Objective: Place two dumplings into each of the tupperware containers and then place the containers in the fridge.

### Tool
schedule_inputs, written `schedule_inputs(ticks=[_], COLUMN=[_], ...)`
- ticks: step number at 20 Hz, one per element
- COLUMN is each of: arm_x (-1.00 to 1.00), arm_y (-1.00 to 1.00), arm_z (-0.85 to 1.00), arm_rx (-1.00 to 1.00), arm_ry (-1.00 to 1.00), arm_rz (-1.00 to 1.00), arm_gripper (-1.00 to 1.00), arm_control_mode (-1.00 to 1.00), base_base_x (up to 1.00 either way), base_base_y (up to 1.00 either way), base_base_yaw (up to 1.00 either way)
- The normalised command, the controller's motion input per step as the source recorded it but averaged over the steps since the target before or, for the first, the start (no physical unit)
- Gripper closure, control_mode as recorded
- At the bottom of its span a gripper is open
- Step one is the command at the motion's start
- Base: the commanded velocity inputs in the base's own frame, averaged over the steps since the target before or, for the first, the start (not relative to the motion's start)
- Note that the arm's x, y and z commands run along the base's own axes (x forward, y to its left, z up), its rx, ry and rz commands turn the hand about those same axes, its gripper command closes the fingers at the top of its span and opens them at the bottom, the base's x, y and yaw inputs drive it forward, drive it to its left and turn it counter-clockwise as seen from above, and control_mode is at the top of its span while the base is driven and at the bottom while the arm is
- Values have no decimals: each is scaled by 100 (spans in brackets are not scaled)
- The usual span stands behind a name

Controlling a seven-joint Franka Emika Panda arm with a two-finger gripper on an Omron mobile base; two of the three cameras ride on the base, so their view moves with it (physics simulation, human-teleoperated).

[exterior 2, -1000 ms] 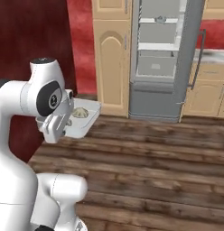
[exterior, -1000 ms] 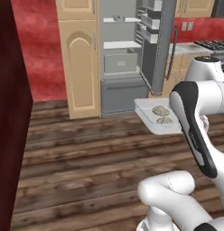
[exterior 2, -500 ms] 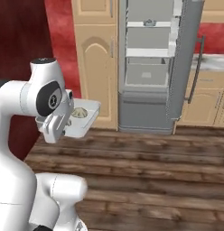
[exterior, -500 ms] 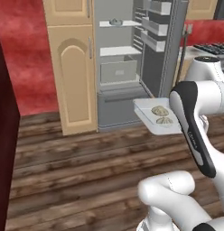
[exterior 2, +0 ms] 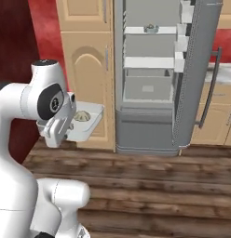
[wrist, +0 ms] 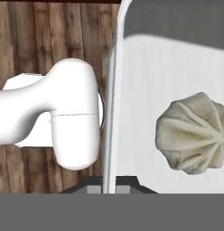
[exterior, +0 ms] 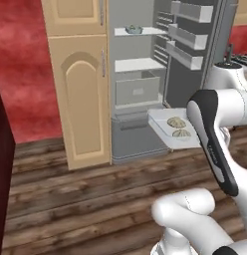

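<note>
The white tupperware container (exterior: 164, 125), carrying two dumplings (exterior: 176, 122), is hanging over the dark plank floor (exterior: 70, 199) in front of the open fridge (exterior: 138, 89), between tan cabinets (exterior: 80, 94) and a red wall (exterior: 21, 64). We are seeing our gripper (wrist: 109, 187) with fingers clamped together on its rim, the tips cut off at the hand view's bottom, while something small on the upper fridge shelf (exterior 2: 150, 29) is too tiny to identify.
</note>
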Motion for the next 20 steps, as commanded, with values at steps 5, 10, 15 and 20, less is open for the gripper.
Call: schedule_inputs(ticks=[5,10,15,20], arm_x=[0,0,0,0], arm_y=[0,0,0,0], arm_z=[0,0,0,0], arm_rx=[0,0,0,0], arm_ry=[0,0,0,0], arm_rz=[0,0,0,0], arm_gripper=[100,100,100,100], arm_control_mode=[100,100,100,100], base_base_x=[100,100,99,89], base_base_y=[-47,-46,-39,-40], base_base_yaw=[5,7,9,11])
